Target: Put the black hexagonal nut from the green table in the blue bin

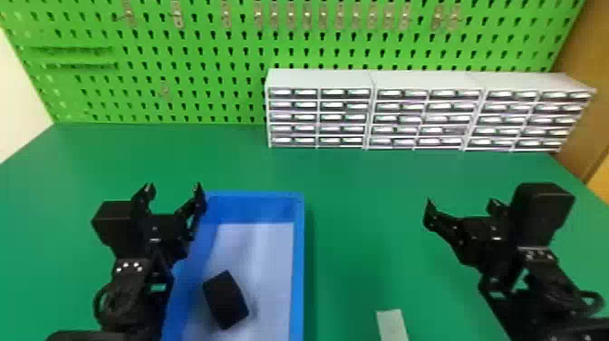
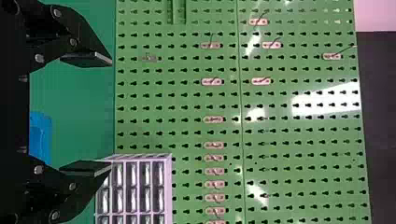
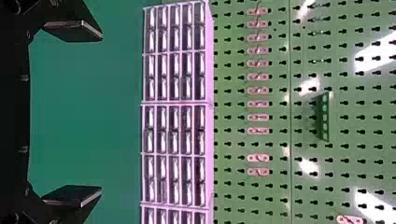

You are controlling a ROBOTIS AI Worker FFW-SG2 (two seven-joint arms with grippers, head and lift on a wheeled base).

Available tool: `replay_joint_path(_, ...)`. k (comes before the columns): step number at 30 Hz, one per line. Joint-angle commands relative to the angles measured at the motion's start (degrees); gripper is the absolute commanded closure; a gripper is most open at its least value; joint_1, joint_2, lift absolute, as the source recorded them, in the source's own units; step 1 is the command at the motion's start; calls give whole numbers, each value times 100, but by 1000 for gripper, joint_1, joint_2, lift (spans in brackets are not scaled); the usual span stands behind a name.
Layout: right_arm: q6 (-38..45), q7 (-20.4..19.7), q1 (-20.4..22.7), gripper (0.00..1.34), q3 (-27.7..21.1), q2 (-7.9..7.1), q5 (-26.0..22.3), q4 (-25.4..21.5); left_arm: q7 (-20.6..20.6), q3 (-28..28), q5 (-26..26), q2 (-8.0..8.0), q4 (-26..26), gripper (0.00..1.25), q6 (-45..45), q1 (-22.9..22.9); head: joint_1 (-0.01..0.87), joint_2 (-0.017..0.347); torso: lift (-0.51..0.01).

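Observation:
In the head view, my left gripper (image 1: pixel 174 187) is open above the left wall of the blue bin (image 1: pixel 297 267), with nothing between its fingers. A black, six-cornered block-like piece (image 1: pixel 225 300) rests on the bin's pale floor, near its left side; I cannot tell if a hole runs through it. My right gripper (image 1: pixel 461 205) stands open over the green table, well right of the bin. The left wrist view has the left gripper (image 2: pixel 111 113) spread wide, with part of the blue bin (image 2: pixel 41 135) behind. In the right wrist view, the right gripper (image 3: pixel 101 113) holds nothing.
White drawer cabinets (image 1: pixel 369 109) line the back right of the green table (image 1: pixel 362 181), against a green pegboard (image 1: pixel 181 68). A pale strip (image 1: pixel 392 324) lies at the front, between the bin and the right arm.

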Motion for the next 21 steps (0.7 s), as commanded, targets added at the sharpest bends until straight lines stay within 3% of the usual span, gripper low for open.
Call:
replay_joint_path(1, 0, 0, 25, 142, -38, 11, 17, -40, -6, 7, -7, -15, -82, 463, 15, 48, 657, 57, -95)
replay_joint_path(21, 17, 0, 78, 142, -82, 46, 61, -84, -6, -54, -15, -15, -91, 463, 23, 21, 657, 57, -95)
